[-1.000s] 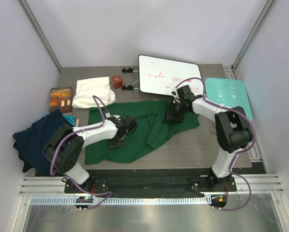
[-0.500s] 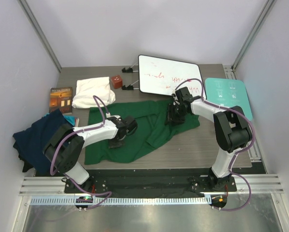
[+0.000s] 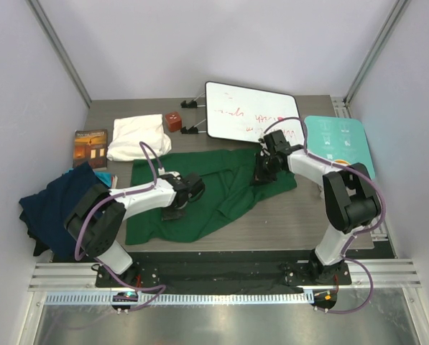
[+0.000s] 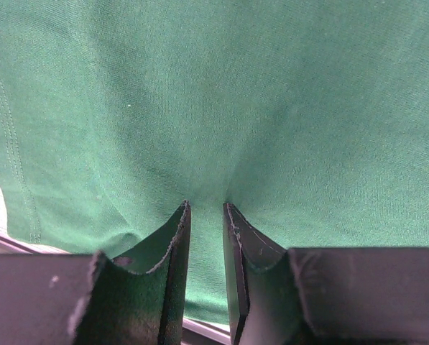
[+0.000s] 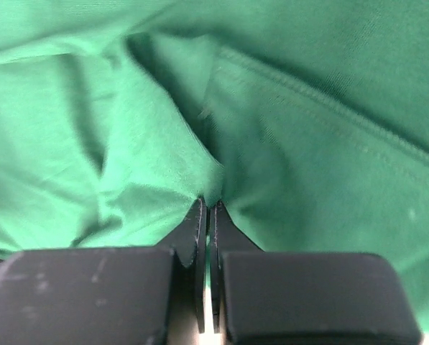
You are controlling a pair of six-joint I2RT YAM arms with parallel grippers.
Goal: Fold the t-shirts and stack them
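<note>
Dark green t-shirt is sprawled across the middle of the worktop. Left pincer is part open over it, and right pincer is pinched tight on a fold. Navy t-shirt is heaped at the left edge, cream-white t-shirt near the far left corner.

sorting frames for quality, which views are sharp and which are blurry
top external: sharp, evenly lit; left wrist: green shirt weave crisp; right wrist: shirt soft and blurred, dark shadow in the fold above the right hand
</note>
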